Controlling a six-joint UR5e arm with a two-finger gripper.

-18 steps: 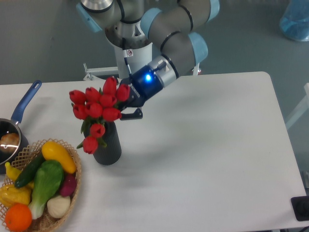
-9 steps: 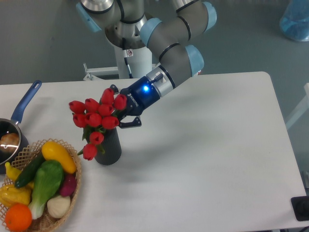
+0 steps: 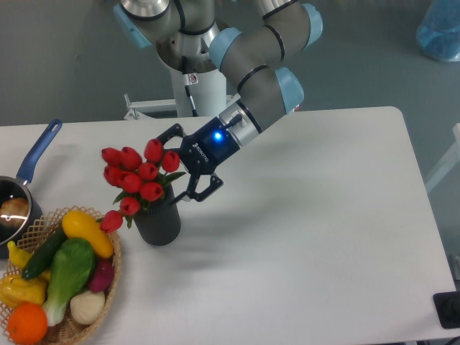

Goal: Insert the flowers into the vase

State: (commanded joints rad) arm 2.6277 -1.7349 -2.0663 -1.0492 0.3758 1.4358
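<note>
- The flowers [image 3: 136,176], a bunch of red tulip buds on green stems, stand in the vase [image 3: 159,223] with the heads leaning toward the left; one bud hangs low at the left, just above the basket's rim.
- The vase, dark grey, stands on the white table [image 3: 309,237] in its left half, nearer the front edge than the rear one.
- The gripper [image 3: 185,164] is just to the right of the buds, above and slightly right of the vase's mouth. Its two black fingers are spread wide with the released tulips still between them: one finger [image 3: 169,134] points up near the topmost buds, the other reaches down toward the vase's rim.
- There is small white lettering on the gripper's dark body, beside a lit blue light; it reads ROBOTIQ. A small label on the robot's base column is illegible.
- A wicker basket [image 3: 111,269] of vegetables and fruit sits at the table's front left corner, just left of the vase.
- A blue-handled pan [image 3: 32,164] lies at the left edge.
</note>
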